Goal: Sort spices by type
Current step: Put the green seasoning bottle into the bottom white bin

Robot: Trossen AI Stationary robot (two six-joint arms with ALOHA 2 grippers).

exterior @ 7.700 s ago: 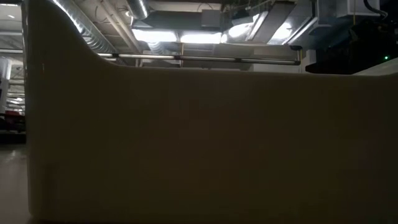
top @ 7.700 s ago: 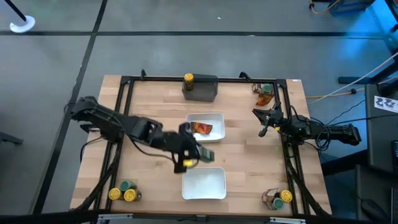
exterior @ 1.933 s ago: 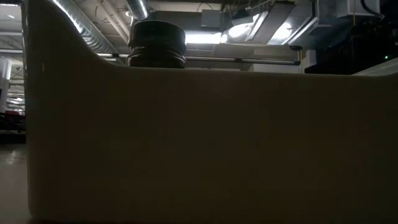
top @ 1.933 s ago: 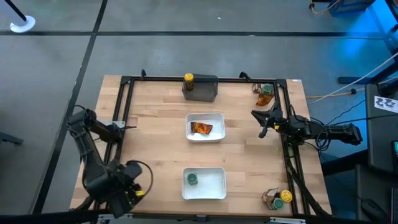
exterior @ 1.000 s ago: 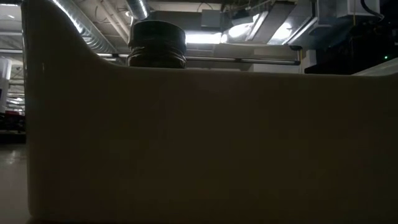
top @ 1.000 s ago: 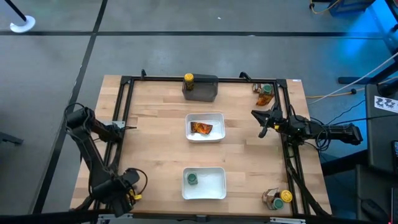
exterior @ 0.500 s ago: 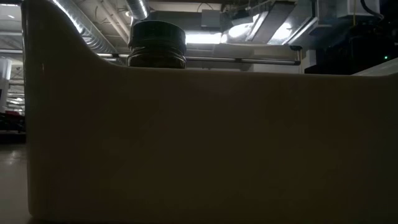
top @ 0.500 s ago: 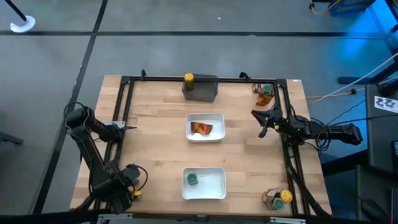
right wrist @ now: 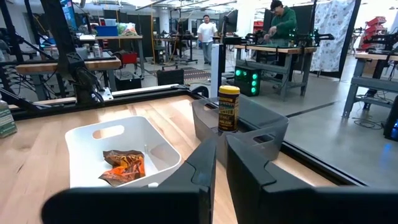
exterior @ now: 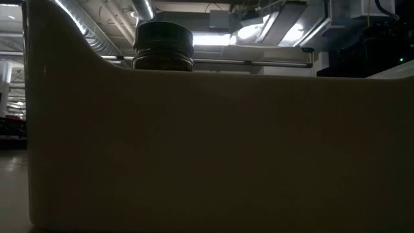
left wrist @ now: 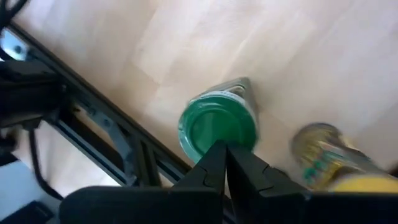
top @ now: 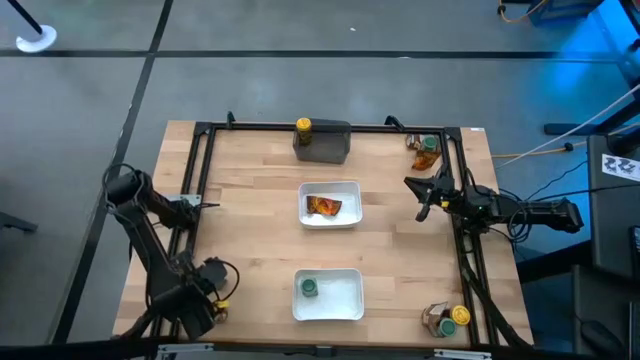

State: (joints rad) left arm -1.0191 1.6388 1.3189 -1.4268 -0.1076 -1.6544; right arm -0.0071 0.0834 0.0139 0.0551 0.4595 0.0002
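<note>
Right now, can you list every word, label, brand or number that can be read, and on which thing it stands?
No text can be read in any view.
Yellow-lidded jar on the dark grey block: a label with print, too small to read.
Second jar beside the green-lidded jar: print on its side, too blurred to read.

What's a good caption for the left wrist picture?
The left gripper, shut, hovers by a green-lidded jar and a tipped yellow-lidded jar.

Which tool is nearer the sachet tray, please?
Right. The right tool waits just beside the sachet tray, toward the table's right edge; the left tool is down at the near-left corner, much farther off.
</note>
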